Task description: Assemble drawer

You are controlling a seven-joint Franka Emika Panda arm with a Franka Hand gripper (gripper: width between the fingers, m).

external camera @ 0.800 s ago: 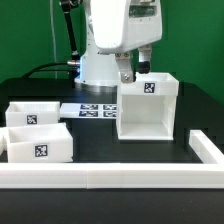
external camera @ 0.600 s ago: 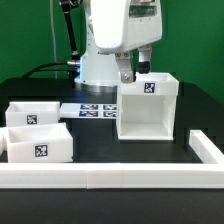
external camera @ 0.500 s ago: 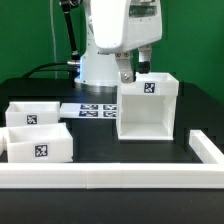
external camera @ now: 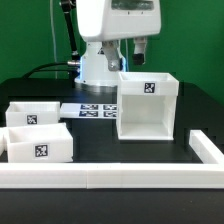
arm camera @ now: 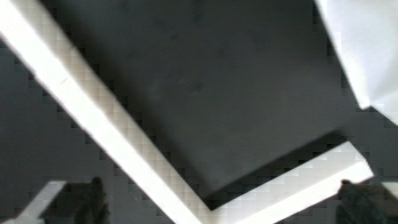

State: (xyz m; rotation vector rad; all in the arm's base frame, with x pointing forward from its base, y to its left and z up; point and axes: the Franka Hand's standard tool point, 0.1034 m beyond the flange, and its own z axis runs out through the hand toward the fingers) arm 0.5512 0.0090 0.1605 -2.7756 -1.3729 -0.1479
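The tall white housing box (external camera: 147,108) stands on the black table right of centre, open at the top, with a tag on its front. My gripper (external camera: 127,52) hangs in front of the box, open and empty, clear of the box. In the wrist view the gripper (arm camera: 217,205) looks down on the white rail (arm camera: 107,120) and the black table, with one dark finger (arm camera: 80,200) on each side of a corner. Two shallow white trays (external camera: 30,114) (external camera: 40,144) lie at the exterior view's left, each with a tag.
The marker board (external camera: 95,110) lies flat between the trays and the box. A long low white rail (external camera: 100,177) runs along the front and turns up the exterior view's right (external camera: 205,148). The robot base (external camera: 95,65) stands behind.
The gripper has risen a little, still in front of the box. The box and trays have not moved.
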